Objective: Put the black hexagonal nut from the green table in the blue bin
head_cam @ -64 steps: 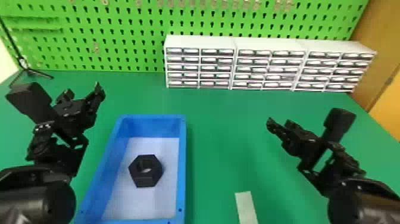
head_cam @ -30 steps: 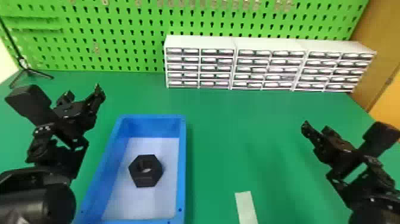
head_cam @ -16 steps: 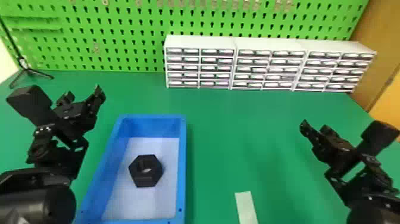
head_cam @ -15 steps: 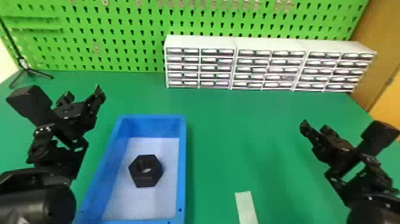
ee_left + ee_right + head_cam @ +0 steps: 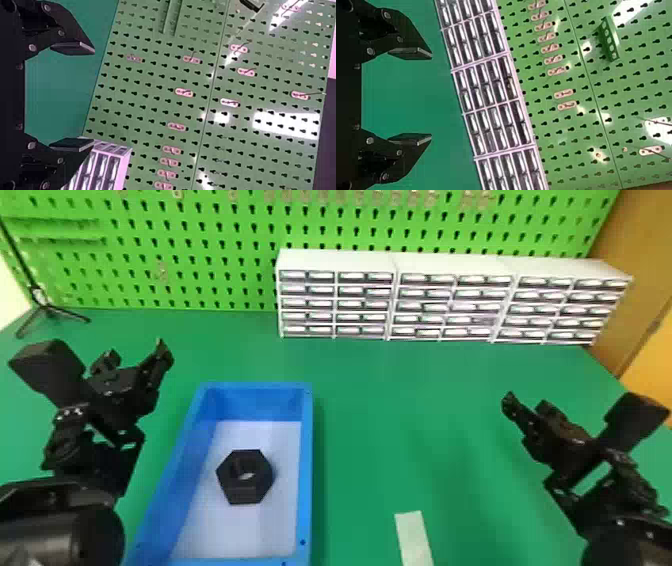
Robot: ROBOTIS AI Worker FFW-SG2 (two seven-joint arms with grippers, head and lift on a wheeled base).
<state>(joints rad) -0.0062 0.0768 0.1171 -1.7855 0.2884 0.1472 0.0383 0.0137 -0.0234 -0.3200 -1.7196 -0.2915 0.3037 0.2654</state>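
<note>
- Finishing looks to be the step in hand, as I judge it: the black nut [image 5: 245, 491] lies flat in the blue bin [image 5: 306, 470], apart from its walls, with its hole facing up.
- My left gripper [image 5: 94, 95] is open, its two fingers well apart and nothing between them. From it, the nut is to the right and nearer my body.
- My right gripper [image 5: 431, 96] is open too, with nothing in its grasp. From it, the nut is well off to the left and somewhat nearer my body.
- For the next move, I judge that no grasp is called for; both arms need only keep clear of the bin, whose left wall is just beside my left arm.
- Beneath both grippers spreads the green table [image 5: 400, 415], smooth and slightly shiny. A pale strip [image 5: 414, 537] lies on it, between my arms and nearer my body than either gripper.
- Beyond the grippers, white drawer units [image 5: 435, 307] stand in a row at the table's far side, before a bright green pegboard [image 5: 225, 237] with small hooks [image 5: 184, 92].
- Farther off than my left gripper, and to its left, stands a thin black tripod [image 5: 47, 307]. Beyond my right gripper is a brown panel [image 5: 630, 280].
</note>
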